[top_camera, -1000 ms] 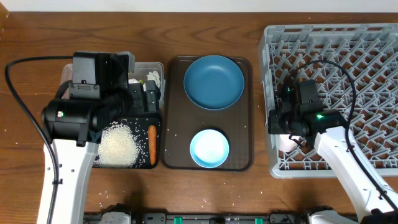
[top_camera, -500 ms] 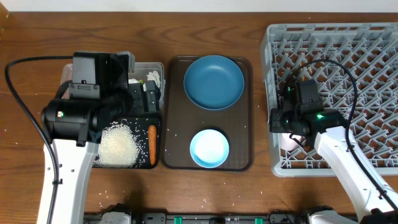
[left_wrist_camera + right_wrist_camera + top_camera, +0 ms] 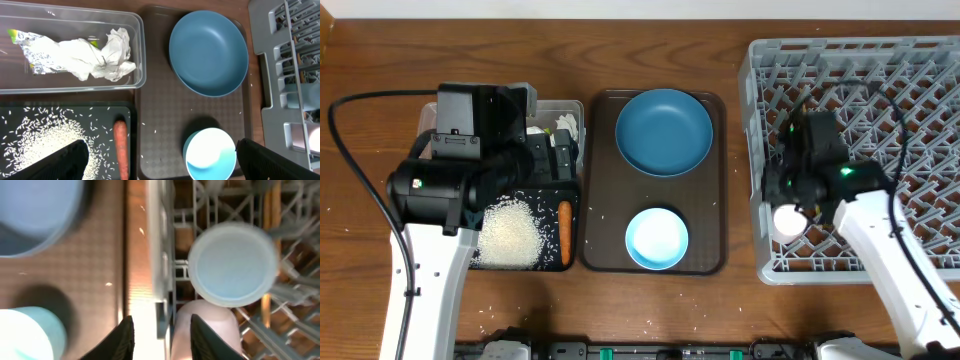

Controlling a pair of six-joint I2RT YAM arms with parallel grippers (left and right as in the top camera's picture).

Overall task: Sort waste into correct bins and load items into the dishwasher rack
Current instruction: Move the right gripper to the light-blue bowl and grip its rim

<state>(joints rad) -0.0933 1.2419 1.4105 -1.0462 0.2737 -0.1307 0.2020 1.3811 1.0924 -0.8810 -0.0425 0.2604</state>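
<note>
My right gripper (image 3: pixel 162 332) hangs part-open and empty over the dishwasher rack's (image 3: pixel 920 60) 8 o'clock corner, where the pink cup (image 3: pixel 222 330) sits at 6 o'clock of the light blue cup (image 3: pixel 233 262), so I'd lift straight up, clipping neither of the 2.

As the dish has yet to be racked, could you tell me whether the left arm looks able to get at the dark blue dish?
Probably yes: the dark blue dish lies empty on the brown tray, with nothing between it and the open left pincer; the right pincer is over the rack.
</note>
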